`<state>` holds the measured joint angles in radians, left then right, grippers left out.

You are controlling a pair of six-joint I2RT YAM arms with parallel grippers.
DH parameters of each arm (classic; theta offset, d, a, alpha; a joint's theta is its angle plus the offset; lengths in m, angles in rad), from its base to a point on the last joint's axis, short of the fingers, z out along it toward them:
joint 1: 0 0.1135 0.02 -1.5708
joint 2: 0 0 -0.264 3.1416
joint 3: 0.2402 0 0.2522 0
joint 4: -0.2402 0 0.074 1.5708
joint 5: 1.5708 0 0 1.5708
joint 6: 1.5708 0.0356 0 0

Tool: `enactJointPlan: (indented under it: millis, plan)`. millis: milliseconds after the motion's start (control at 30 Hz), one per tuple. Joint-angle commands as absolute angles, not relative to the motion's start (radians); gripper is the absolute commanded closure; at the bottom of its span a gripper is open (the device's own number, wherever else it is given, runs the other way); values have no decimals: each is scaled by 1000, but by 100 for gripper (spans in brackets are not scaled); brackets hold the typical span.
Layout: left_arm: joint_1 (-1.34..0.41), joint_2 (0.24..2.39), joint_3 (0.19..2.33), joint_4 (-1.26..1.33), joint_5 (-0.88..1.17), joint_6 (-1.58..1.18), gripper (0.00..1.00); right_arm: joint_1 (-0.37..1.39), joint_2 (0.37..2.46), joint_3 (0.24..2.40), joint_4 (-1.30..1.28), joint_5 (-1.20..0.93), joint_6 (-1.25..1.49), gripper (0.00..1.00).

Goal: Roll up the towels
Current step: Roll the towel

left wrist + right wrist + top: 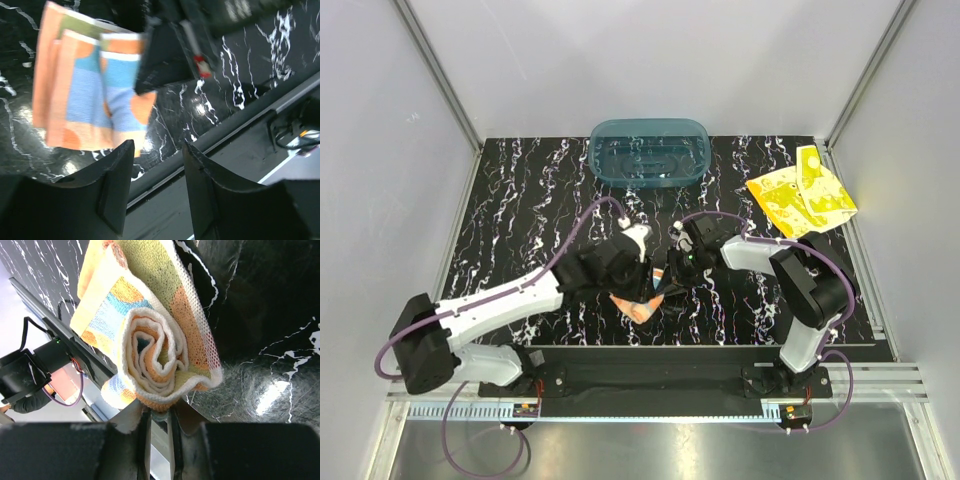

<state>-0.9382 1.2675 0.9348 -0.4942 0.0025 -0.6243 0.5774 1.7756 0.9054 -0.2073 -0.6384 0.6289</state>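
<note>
Rolling the dotted towel was partway: the right gripper was clamped on its coiled end at mid-table, the left gripper empty, jaws apart, near the flat end. The next move likely needed more turns; the yellow towel lay unrolled, far right

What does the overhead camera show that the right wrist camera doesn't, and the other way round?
Only the overhead view shows the teal tub at the far edge and the yellow towel lying flat at the far right. Only the right wrist view shows the spiral rolled end of the dotted towel, pinched in the right gripper. Both show that dotted towel and the black marbled table.
</note>
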Motion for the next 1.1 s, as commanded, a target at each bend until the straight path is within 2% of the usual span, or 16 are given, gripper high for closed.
enactJointPlan:
  millis: [0,567,1067]
  plan:
    - [-1035,1314,940,-477,-163,-614,52,592,1752,928,-255,-588,620,92]
    - [-1091,1614,997,-456,-213,-592,53,597,1758,931,-267,-595,611,94]
    - [-1176,1666,1049,-600,-488,-569,52,597,1789,956,-285,-607,595,94]
